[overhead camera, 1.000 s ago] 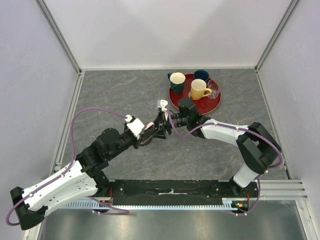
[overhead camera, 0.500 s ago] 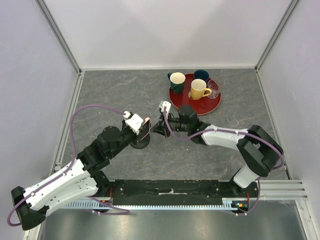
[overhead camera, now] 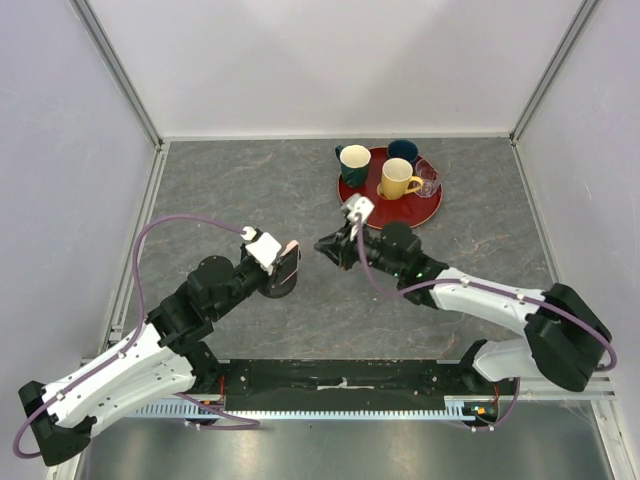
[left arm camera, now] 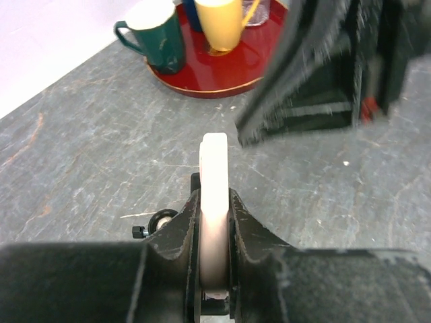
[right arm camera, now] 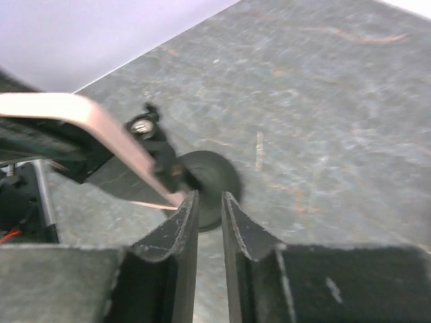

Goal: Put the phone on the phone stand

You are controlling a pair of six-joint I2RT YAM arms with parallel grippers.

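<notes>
Grey table [overhead camera: 240, 190]; left tool [left arm camera: 214, 222] clamped on phone [left arm camera: 215, 202]; right tool [right arm camera: 207, 208] nearly together, empty; no legible writing.

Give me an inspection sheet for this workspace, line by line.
Surface: grey stone-look tabletop, no spills seen.
Job's things: phone held on edge by the left gripper, over the phone stand.
Clutter: red tray carrying a green mug, yellow mug, dark blue cup and small glass.
Grippers: left shut on the phone; right gripper nearly closed, empty, near the stand.
Cables: purple cable looped along each arm.
Surroundings: white walls, aluminium frame.
</notes>
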